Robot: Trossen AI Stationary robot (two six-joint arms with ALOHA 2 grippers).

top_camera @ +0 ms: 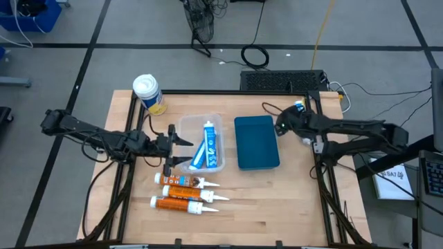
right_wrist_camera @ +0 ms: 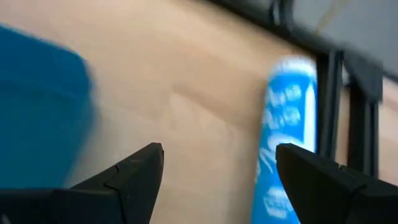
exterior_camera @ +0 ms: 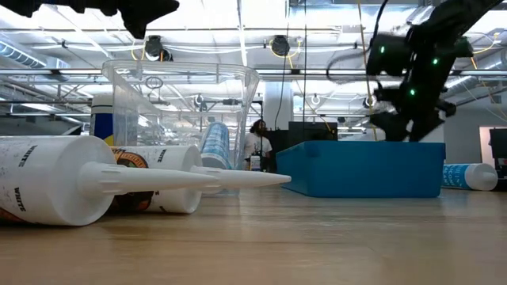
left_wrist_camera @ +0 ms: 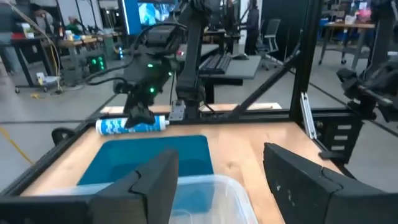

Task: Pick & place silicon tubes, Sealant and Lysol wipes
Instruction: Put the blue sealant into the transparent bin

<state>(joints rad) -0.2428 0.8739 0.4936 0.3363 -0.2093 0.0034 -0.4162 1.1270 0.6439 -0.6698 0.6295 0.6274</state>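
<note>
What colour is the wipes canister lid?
White, over a yellow label. The wipes canister shows best in the high view.

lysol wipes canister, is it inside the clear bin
No, in the high view the Lysol wipes canister stands upright on the table at its far left corner, apart from the clear bin.

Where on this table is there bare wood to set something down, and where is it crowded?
Free: the near strip below the orange cartridges and blue bin, and the far edge between the Lysol wipes and right gripper. Crowded: around the clear bin, where the left gripper hovers beside the cartridges.
</note>
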